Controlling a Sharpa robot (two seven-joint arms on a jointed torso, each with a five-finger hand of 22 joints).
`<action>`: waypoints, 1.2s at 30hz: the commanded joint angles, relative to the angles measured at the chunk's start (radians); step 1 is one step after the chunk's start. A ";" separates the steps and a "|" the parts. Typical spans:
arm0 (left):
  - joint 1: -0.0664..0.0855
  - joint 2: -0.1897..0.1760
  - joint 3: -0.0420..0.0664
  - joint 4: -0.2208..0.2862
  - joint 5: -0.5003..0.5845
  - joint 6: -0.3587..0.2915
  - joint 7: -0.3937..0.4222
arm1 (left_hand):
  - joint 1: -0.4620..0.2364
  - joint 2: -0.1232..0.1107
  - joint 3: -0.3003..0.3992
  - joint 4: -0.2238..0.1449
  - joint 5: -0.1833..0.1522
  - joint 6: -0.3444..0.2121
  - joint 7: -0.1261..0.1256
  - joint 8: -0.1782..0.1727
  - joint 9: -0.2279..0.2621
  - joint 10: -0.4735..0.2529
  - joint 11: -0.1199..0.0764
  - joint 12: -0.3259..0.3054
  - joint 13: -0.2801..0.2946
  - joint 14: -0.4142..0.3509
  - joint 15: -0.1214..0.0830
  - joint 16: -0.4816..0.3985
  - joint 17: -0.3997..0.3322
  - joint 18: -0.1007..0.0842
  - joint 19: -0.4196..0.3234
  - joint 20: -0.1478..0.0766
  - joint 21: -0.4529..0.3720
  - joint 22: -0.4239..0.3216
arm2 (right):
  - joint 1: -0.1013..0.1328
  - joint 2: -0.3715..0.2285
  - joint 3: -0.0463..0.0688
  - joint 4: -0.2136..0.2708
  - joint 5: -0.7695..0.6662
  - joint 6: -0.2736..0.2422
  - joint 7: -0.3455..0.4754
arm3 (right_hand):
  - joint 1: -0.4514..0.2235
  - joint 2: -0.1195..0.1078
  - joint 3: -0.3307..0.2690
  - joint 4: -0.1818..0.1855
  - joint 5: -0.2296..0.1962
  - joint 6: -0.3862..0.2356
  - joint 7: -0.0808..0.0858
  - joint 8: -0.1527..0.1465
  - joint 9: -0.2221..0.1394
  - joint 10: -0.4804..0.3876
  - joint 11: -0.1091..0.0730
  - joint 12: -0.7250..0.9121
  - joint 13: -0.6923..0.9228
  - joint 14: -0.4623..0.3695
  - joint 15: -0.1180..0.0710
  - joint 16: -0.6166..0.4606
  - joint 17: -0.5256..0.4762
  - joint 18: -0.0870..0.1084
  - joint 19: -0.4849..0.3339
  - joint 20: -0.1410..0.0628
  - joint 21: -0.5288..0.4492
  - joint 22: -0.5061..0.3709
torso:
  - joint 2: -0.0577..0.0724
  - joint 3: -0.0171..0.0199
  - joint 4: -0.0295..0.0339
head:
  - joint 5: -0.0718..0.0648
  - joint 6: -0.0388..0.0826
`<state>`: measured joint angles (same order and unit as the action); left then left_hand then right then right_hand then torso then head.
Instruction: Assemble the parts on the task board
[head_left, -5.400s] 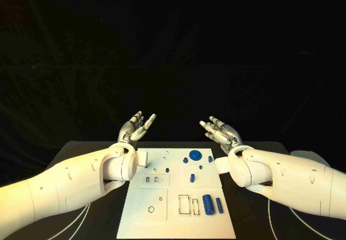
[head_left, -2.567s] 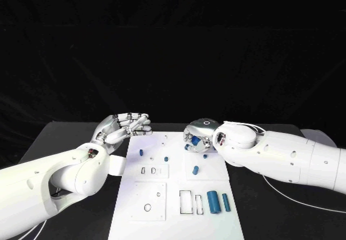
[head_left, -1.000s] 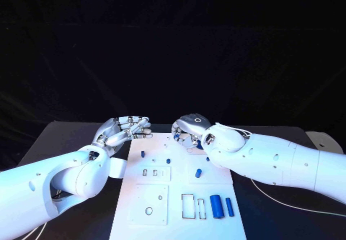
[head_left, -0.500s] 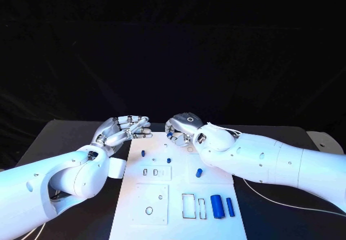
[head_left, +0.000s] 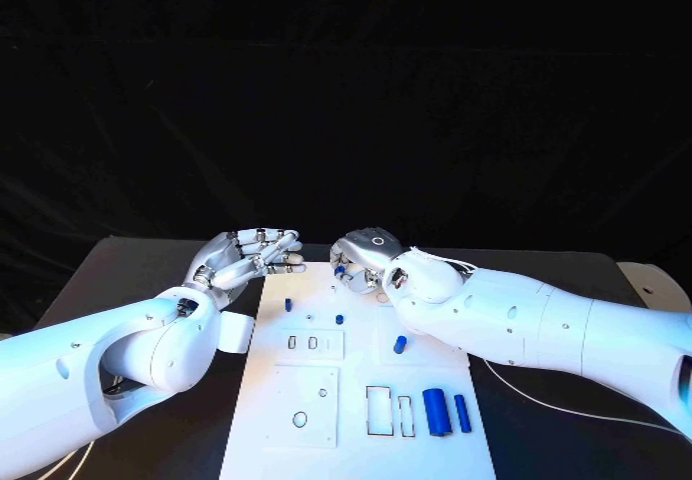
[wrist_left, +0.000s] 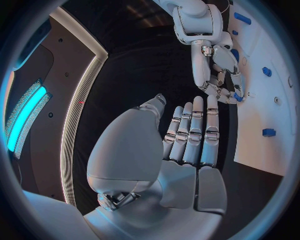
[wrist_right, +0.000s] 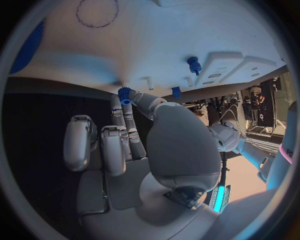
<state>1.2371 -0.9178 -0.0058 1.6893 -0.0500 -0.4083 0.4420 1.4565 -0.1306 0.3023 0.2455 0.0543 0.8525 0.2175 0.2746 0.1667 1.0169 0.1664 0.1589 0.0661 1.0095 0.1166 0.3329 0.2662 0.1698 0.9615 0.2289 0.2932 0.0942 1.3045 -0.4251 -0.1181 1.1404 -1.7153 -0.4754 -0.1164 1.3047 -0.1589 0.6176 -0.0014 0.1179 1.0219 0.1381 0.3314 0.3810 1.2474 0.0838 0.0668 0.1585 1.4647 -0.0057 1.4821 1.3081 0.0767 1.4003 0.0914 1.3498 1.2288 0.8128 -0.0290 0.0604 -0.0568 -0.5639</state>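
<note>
Part (wrist_right: 125, 95): small blue toothed piece | right hand (head_left: 364, 262) pinches it | left hand (head_left: 248, 258) empty, fingers apart

Your right hand (head_left: 365, 262) is curled over, back upward, fingertips (wrist_right: 125, 100) pinching a small blue part (wrist_right: 124, 94). Well above it, fingertips far from meeting, your left hand (head_left: 248, 257) hangs empty, its fingers (wrist_left: 195, 130) straight and held together.
</note>
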 joint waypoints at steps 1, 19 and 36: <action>0.002 0.002 0.001 0.001 -0.003 0.018 0.005 | -0.007 -0.002 0.004 0.004 0.001 -0.008 0.009 -0.007 0.000 -0.001 0.005 -0.005 0.000 0.000 0.006 -0.003 0.001 0.014 0.006 0.002 -0.001 -0.001 | -0.001 0.004 0.000 -0.009 -0.016 0.035 -0.004 | -0.002 0.012 0.005 -0.002 -0.005 -0.011 -0.001 0.000 0.001 0.005 -0.013 0.002 0.000 0.068 0.000 0.002 0.056 -0.008 0.001 0.005 0.001 -0.002 | 0.001 -0.0001 -0.0025 | 0.003 -0.001; 0.003 0.002 0.001 0.000 -0.003 0.017 0.005 | -0.007 -0.002 0.005 0.004 0.001 -0.009 0.009 -0.007 0.001 -0.001 0.005 -0.007 0.000 0.000 0.006 -0.003 0.003 0.014 0.006 0.002 -0.002 -0.002 | -0.001 0.004 -0.001 -0.015 -0.005 0.016 0.013 | -0.066 -0.063 -0.066 0.033 -0.044 -0.181 0.041 -0.121 -0.030 -0.236 0.039 -0.002 -0.066 0.037 0.045 -0.051 -0.059 0.032 -0.115 0.049 -0.137 -0.183 | 0.003 0.0013 -0.0024 | 0.002 0.002; 0.004 -0.002 0.001 -0.019 0.000 0.019 0.006 | -0.007 -0.002 0.005 0.003 0.001 -0.009 0.009 -0.007 0.001 0.000 0.005 -0.008 0.000 0.000 0.006 -0.004 0.004 0.014 0.006 0.002 -0.002 -0.002 | 0.023 -0.294 0.020 0.272 0.175 -0.008 0.027 | -0.053 -0.049 -0.094 0.063 0.015 -0.103 0.041 -0.113 -0.023 -0.085 0.021 0.068 -0.048 0.058 0.031 -0.010 0.013 0.009 -0.039 0.038 -0.060 -0.064 | -0.005 0.0045 -0.0204 | -0.004 0.017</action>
<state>1.2394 -0.9226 -0.0061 1.6709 -0.0497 -0.4076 0.4406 1.4565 -0.1306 0.3023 0.2455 0.0542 0.8525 0.2175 0.2707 0.1667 1.0169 0.1663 0.1540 0.0661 1.0095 0.1166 0.3329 0.2689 0.1697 0.9615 0.2289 0.2931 0.0926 1.3260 -0.7115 -0.0989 1.4000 -1.6385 -0.4920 -0.1030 1.2465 -0.2091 0.5230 0.0562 0.1300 0.9149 0.1786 0.2163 0.3567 1.1550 0.1067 0.1321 0.1089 1.4641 0.0326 1.4698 1.3068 0.1003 1.3581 0.1305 1.2850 1.1586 0.8103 -0.0253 0.0452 -0.0593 -0.5483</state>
